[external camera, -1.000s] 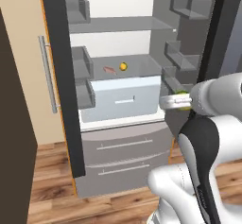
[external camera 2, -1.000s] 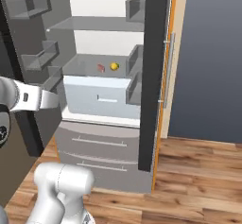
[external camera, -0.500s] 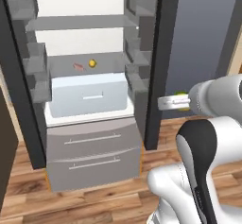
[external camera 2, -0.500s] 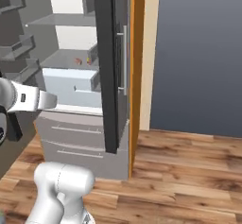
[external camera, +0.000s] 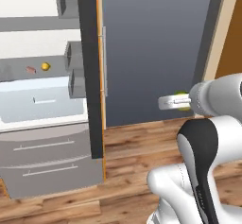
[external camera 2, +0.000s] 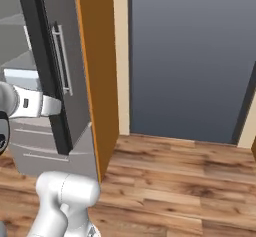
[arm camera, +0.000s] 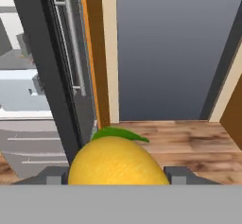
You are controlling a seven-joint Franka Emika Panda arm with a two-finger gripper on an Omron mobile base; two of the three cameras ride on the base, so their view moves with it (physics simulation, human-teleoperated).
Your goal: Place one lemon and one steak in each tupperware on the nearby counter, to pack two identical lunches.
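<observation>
The gripper holds a round bright-yellow lemon with a green tip tight between its two dark fingers, up in the air over the brown wooden plank floor. Another small yellow lemon sits beside a pink steak on a grey fridge shelf.

Lemon hidden below by gripper's grey body in hand view; fridge shelf steak too small to make out.
</observation>
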